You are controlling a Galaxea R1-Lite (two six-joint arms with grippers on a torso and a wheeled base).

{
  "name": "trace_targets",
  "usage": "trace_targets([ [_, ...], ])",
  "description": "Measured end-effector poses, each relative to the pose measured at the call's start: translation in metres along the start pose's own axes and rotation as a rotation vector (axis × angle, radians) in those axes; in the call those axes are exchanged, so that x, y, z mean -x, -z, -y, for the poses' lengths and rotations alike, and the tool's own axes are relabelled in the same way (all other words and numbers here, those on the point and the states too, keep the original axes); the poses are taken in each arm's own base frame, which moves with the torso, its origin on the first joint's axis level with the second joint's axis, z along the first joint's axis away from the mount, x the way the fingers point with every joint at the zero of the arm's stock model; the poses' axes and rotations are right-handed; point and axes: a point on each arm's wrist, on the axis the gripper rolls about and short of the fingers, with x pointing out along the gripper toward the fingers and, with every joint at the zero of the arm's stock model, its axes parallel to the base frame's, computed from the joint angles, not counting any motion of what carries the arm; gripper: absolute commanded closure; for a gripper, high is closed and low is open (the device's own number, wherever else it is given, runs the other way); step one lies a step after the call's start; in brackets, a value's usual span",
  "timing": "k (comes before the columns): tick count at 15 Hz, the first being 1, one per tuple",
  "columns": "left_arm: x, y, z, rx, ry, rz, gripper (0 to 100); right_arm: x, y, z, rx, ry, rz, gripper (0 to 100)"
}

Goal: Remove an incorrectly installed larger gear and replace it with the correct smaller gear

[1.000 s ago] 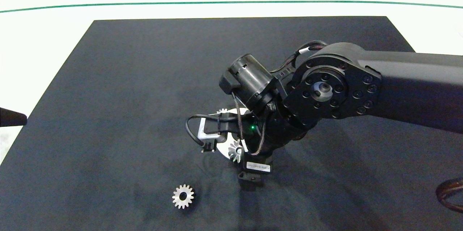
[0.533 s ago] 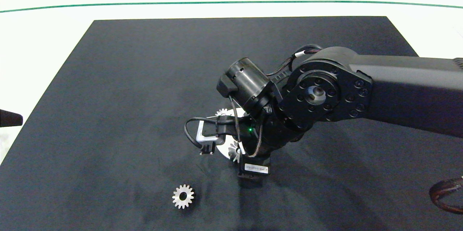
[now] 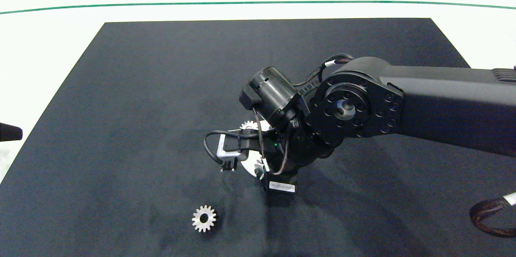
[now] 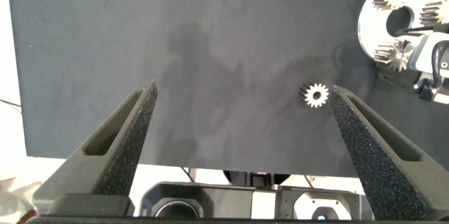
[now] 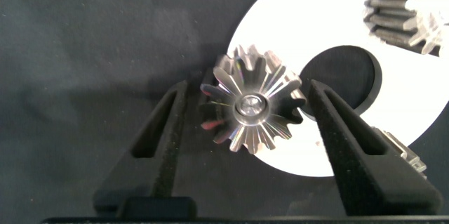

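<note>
The larger gear, a silver starburst with long pointed teeth, sits on a pin at the rim of a white disc base. My right gripper is open and straddles it, one finger on each side, close to the teeth. From above, the right wrist hides most of this gear. The smaller gear lies flat and alone on the black mat, nearer the front edge; it also shows in the left wrist view. My left gripper is open and holds nothing, parked at the mat's left edge.
Another small blunt-toothed gear is mounted on the disc base, which has a round hole in its middle. The black mat covers a white table. A cable loop lies at the right edge.
The right arm has shifted left and settled lower over the disc base, covering more of the larger gear in the head view. The smaller gear has not moved.
</note>
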Motion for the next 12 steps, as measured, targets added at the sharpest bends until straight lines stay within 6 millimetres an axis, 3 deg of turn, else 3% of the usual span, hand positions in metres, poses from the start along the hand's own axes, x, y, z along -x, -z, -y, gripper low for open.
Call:
trace_targets([
  [12, 0.0007, 0.0007, -0.0004, -0.003, 0.000, 0.001, 0, 0.0002, 0.0012, 0.0007, 0.001, 0.032, -0.033, 60],
])
